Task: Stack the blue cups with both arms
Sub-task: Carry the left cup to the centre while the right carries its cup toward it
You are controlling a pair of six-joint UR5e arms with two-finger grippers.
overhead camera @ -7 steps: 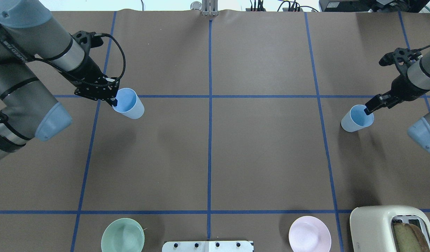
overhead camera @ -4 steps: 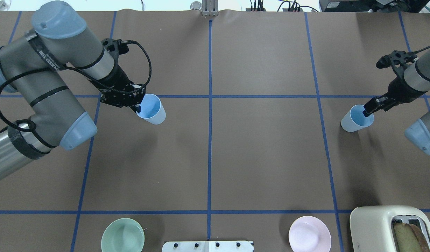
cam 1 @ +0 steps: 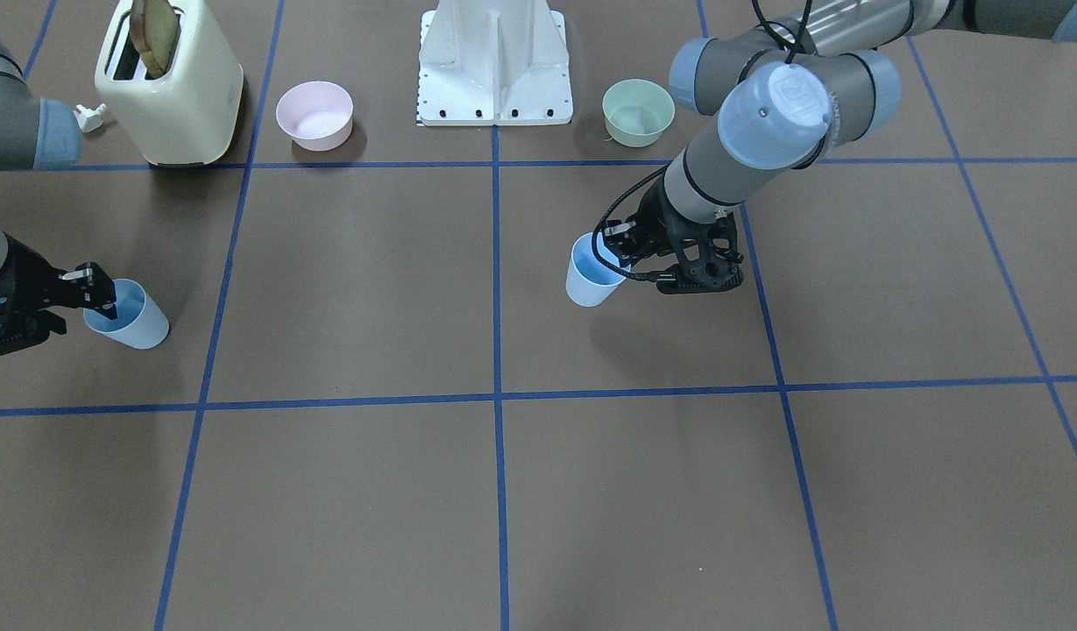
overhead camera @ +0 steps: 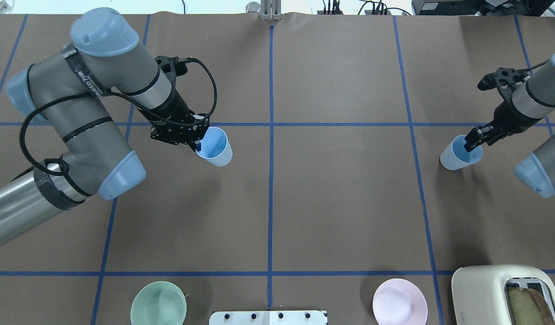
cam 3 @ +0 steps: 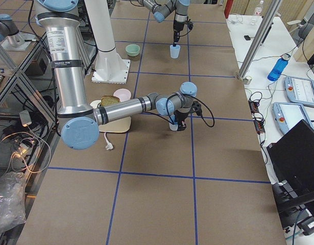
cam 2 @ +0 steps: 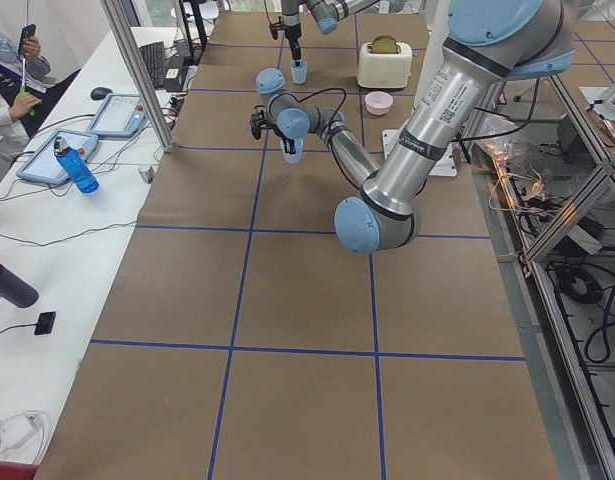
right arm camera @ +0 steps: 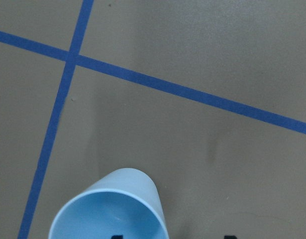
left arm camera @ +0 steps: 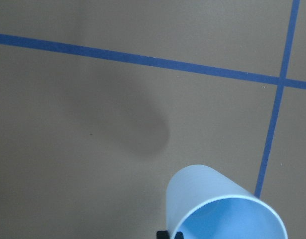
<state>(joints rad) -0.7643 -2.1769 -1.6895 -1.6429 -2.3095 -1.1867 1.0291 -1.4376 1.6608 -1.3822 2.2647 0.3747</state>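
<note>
Left gripper point(overhead camera: 198, 144) is clamped on the rim of one blue cup point(overhead camera: 217, 152), held airborne and tilted, left of centre in the overhead view. Right gripper point(overhead camera: 472, 143) straddles the rim of the other blue cup point(overhead camera: 454, 158) at frame right, jaws apart, cup upright. Cups look light, thin and slick: pinch the rim wall gently, expect swing.

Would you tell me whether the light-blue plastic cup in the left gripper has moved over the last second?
Yes. The light-blue cup, in the left gripper, has shifted inward, closer to the central blue tape line.
</note>
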